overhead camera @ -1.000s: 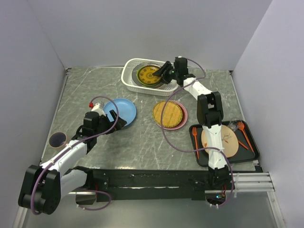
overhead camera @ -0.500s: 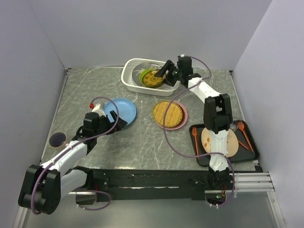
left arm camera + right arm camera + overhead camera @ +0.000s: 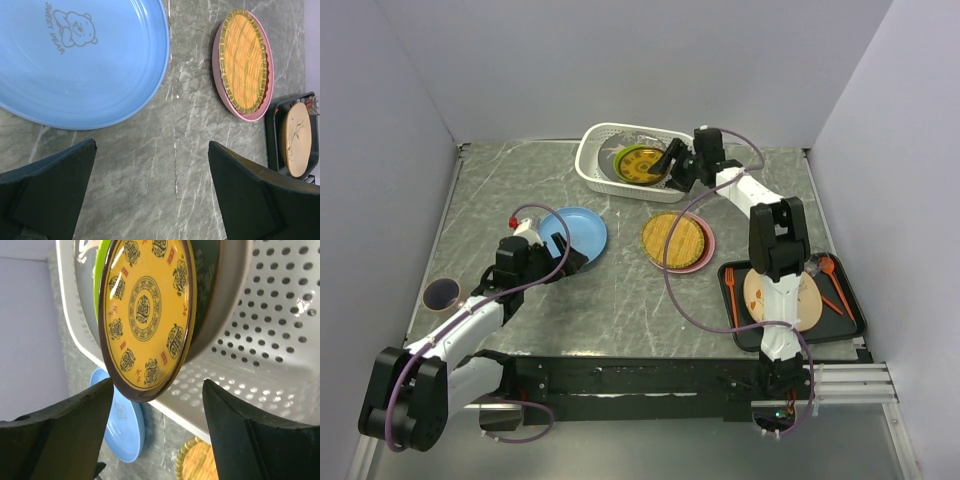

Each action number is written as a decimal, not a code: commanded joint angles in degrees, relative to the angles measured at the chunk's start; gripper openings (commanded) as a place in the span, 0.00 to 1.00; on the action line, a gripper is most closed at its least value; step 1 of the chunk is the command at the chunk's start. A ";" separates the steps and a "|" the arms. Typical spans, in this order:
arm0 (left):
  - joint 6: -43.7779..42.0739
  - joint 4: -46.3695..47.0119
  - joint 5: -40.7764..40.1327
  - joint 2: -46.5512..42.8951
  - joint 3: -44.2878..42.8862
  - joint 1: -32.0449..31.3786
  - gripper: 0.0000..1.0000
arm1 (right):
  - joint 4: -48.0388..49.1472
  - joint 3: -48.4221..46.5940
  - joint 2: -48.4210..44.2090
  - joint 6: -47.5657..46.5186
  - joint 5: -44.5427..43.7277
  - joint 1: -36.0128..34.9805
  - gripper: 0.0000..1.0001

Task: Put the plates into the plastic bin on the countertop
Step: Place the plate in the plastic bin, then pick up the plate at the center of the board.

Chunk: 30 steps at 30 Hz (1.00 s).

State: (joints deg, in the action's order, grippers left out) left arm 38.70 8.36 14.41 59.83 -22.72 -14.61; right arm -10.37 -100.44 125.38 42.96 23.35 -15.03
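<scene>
The white plastic bin stands at the back of the countertop. A yellow plate with a brown rim lies tilted inside it on a lime green plate and a darker one. My right gripper is open just off the yellow plate's near edge and touches nothing; in the top view the right gripper is over the bin's right end. A blue plate lies flat just ahead of my open, empty left gripper. A woven straw plate rests on a pink plate.
A black tray at the front right holds a cream plate and orange utensils. A small dark round object sits near the left edge. Grey walls close in the countertop on three sides.
My right gripper opened, let go of the yellow plate and drew back slightly to the right; the plate now rests in the bin. The left arm has not moved.
</scene>
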 commanded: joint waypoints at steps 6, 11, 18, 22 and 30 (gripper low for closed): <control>0.59 2.45 1.41 0.37 0.57 -0.15 0.99 | -3.78 -3.00 -2.51 -3.58 -2.70 -0.09 0.74; 0.41 2.45 1.23 0.72 0.83 -0.15 0.99 | -3.95 -5.11 -1.37 -3.41 -2.00 -0.18 0.56; -0.20 1.84 0.97 1.60 -0.04 -0.15 0.99 | 0.70 0.77 -5.57 -3.23 -2.34 -0.09 0.57; -0.29 0.78 0.35 1.52 -0.66 -0.15 0.99 | 5.17 5.51 -9.62 -2.97 -3.31 0.17 0.59; -0.55 -5.00 -4.12 -1.56 -1.79 -0.07 0.99 | 9.93 13.60 -19.46 -1.56 -2.79 -0.09 0.60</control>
State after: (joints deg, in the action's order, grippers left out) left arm 38.59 6.94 13.43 60.73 -22.31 -14.61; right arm -6.22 -89.49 113.30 41.06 20.60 -15.00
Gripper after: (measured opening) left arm 0.993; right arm 0.596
